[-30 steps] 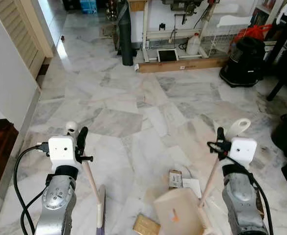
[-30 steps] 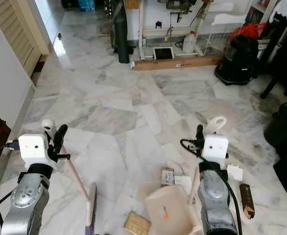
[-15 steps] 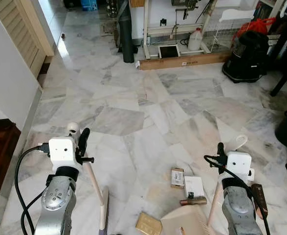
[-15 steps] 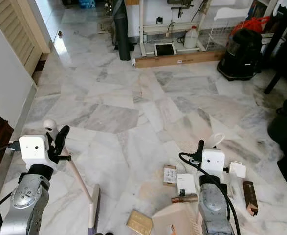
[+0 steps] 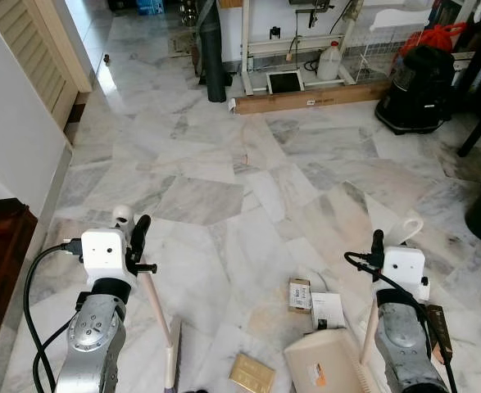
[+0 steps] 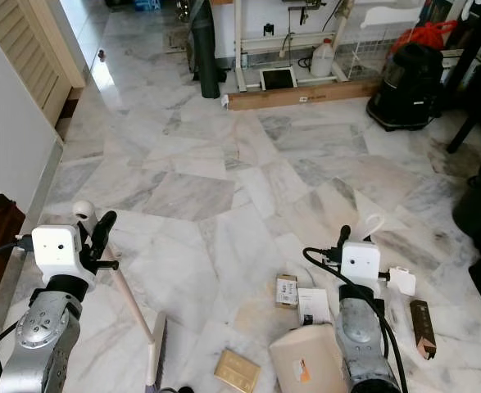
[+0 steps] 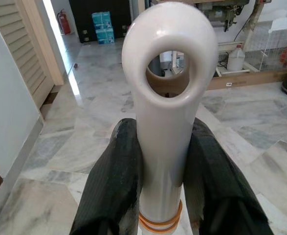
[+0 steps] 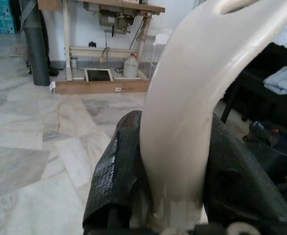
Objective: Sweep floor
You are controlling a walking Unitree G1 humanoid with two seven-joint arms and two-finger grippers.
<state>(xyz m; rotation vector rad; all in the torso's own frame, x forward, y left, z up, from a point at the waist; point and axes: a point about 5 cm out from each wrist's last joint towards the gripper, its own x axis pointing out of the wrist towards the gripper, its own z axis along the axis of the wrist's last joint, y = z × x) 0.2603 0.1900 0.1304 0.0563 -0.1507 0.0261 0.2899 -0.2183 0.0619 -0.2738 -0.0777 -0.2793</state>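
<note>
The left gripper (image 7: 165, 171) has its fingers closed on the cream broom handle (image 7: 168, 98), just below the handle's hanging loop. The handle slopes down from the gripper to the broom head (image 5: 172, 356), which rests on the marble floor (image 5: 224, 164) in front of the robot's left side.

The right gripper (image 8: 175, 171) has its fingers clamped on the curved cream handle of the dustpan (image 5: 332, 368). The pan sits low at the robot's right, with a small orange mark on its face; no wording can be read.

Litter lies on the floor between broom and dustpan: a gold packet (image 5: 251, 373), a small printed carton (image 5: 299, 295), a white card (image 5: 328, 309) and a brown wrapper (image 6: 420, 327) to the right. Their printing is too small to read.

Against the far wall stand a long cardboard box (image 5: 306, 98), a white jug (image 5: 330, 61) and a black vacuum cleaner (image 5: 412, 90).
</note>
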